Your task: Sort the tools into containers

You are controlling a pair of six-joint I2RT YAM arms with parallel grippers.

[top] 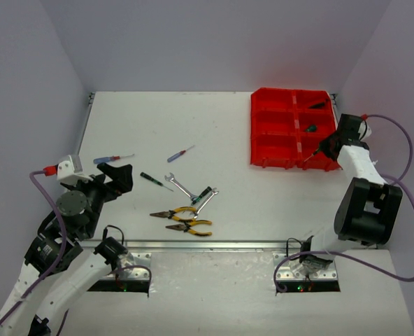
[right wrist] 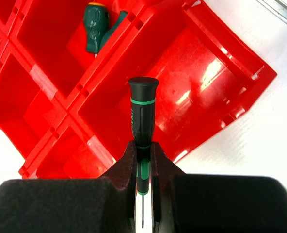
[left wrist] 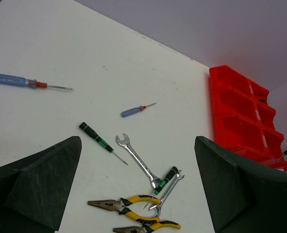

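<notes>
Black-and-green screwdriver (right wrist: 142, 104): clamped at its lower handle in the right gripper (right wrist: 143, 150), held over the near-right compartment of the red tray (right wrist: 221, 82). Green-handled screwdriver (right wrist: 95, 26): lodged in a neighbouring compartment. Left gripper (top: 118, 175): spread wide, nothing held, above the worktop (top: 193, 119); pliers (top: 172, 215) laid nearby.

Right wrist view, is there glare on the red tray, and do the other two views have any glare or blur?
Right wrist view: white glare patches on the red tray floor; the screwdriver in the right gripper is sharp. Left wrist view: no glare, pliers crisp. Top external view: even light, faint soft shadows.
</notes>
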